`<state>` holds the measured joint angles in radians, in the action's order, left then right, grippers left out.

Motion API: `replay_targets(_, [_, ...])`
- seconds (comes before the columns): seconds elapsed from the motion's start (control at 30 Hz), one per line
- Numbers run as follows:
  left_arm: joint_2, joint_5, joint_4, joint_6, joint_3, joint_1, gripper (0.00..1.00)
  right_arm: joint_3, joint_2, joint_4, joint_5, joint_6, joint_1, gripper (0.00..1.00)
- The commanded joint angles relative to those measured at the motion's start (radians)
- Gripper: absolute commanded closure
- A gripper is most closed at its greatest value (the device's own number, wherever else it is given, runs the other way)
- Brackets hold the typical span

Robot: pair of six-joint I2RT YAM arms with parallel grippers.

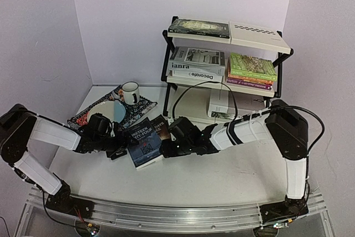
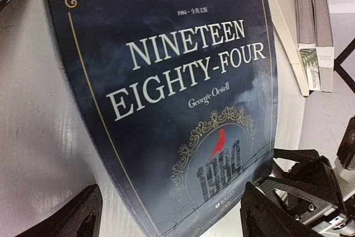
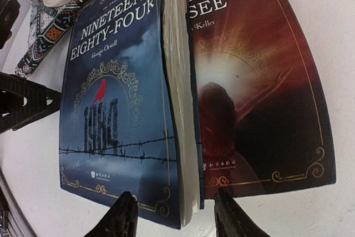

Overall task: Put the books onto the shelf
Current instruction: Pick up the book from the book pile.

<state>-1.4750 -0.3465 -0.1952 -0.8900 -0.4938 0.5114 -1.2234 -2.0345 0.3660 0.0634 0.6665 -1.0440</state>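
The left arm (image 1: 52, 134) rises from its base at 7 o'clock, folds at a dark elbow near the left edge, and runs its white forearm low toward 3 o'clock. The right arm (image 1: 247, 129) climbs from its base at 5 o'clock, bends at a dark elbow, and stretches toward 9 o'clock. The two wrists come close together at centre. The left fingers (image 2: 75, 217) stand wide apart; the right fingers (image 3: 123, 217) are parted more narrowly.

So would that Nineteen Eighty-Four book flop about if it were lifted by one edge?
Probably a little: the Nineteen Eighty-Four book has thin covers like a paperback, so it may sag. Its thick page block suggests fair weight for its size. The smooth cover might slide between fingers.
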Motion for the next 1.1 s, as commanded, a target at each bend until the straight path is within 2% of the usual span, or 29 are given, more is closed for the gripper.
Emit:
replay_targets(0.0, [-0.042, -0.024, -0.071, -0.013, 0.005, -0.005, 0.15, -0.073, -0.052, 0.011, 0.035, -0.004, -0.004, 0.54])
replay_targets(0.07, [-0.057, -0.034, -0.098, -0.019, 0.007, -0.005, 0.17, -0.092, -0.073, 0.001, 0.02, 0.0, -0.003, 0.57])
replay_targets(0.13, [-0.074, -0.052, -0.13, -0.028, 0.009, -0.005, 0.19, -0.108, -0.087, -0.014, -0.005, 0.001, 0.0, 0.64])
replay_targets(0.27, [-0.112, -0.09, -0.197, -0.044, 0.003, -0.005, 0.24, -0.086, -0.066, -0.023, -0.029, 0.017, 0.0, 0.9])
replay_targets(0.33, [-0.113, -0.107, -0.218, -0.05, -0.003, -0.005, 0.26, -0.071, -0.046, -0.029, -0.038, 0.021, -0.001, 1.0])
replay_targets(0.57, [-0.006, -0.111, -0.227, -0.062, 0.032, -0.005, 0.28, 0.031, 0.098, -0.063, -0.028, 0.005, 0.002, 1.0])
replay_targets(0.73, [0.063, -0.099, -0.225, -0.052, 0.086, -0.005, 0.25, 0.095, 0.213, -0.151, -0.042, -0.033, 0.015, 1.0])
replay_targets(0.97, [0.158, -0.138, -0.213, 0.115, 0.114, -0.007, 0.16, 0.17, 0.353, -0.278, -0.233, -0.233, 0.051, 1.0])
replay_targets(1.07, [0.182, -0.176, -0.208, 0.229, 0.108, -0.007, 0.15, 0.2, 0.418, -0.297, -0.322, -0.355, 0.061, 1.0])
